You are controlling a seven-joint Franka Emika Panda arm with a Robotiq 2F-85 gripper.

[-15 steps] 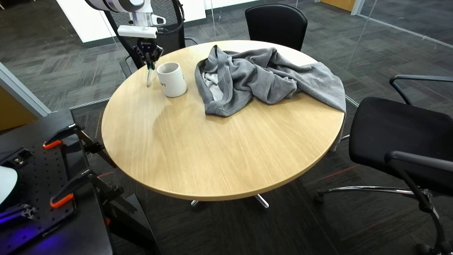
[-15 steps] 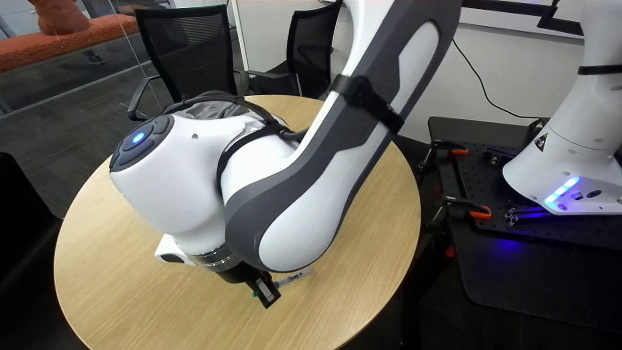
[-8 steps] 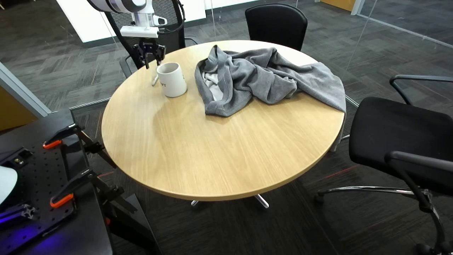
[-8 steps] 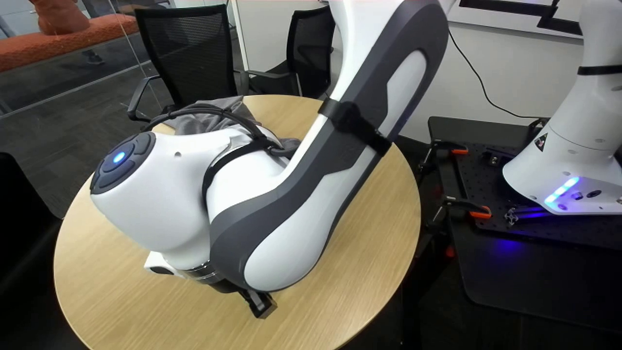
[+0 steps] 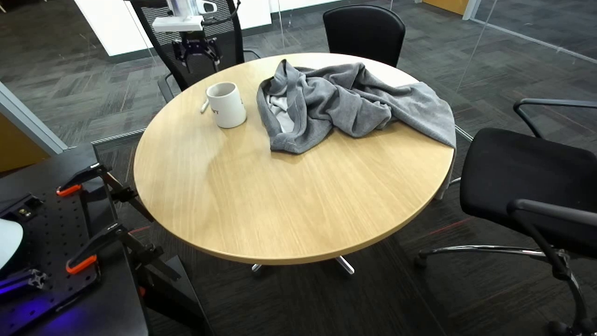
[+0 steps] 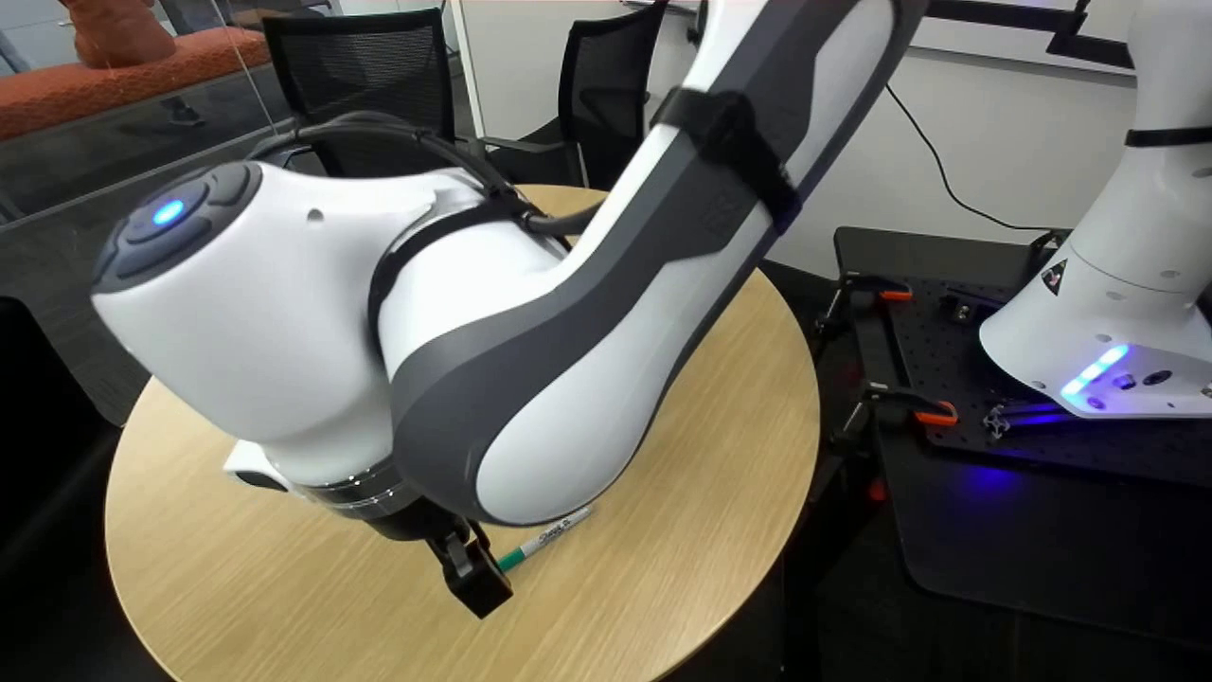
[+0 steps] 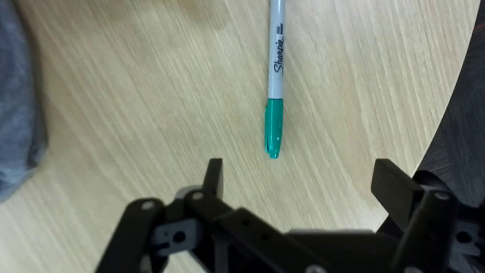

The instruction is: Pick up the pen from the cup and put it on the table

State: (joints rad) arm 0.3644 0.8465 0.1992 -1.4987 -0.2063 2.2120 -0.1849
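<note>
Wrist view: pen [image 7: 276, 76] cap [image 7: 274, 127] visible; exterior view: seemingly behind mug [image 5: 227, 107].

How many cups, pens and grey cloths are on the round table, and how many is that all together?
Cup: 1
Pen: 1
Grey cloth: 1
Total: 3

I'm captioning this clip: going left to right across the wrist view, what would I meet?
Grey cloth → one fingertip → green-capped pen → the other fingertip.
</note>
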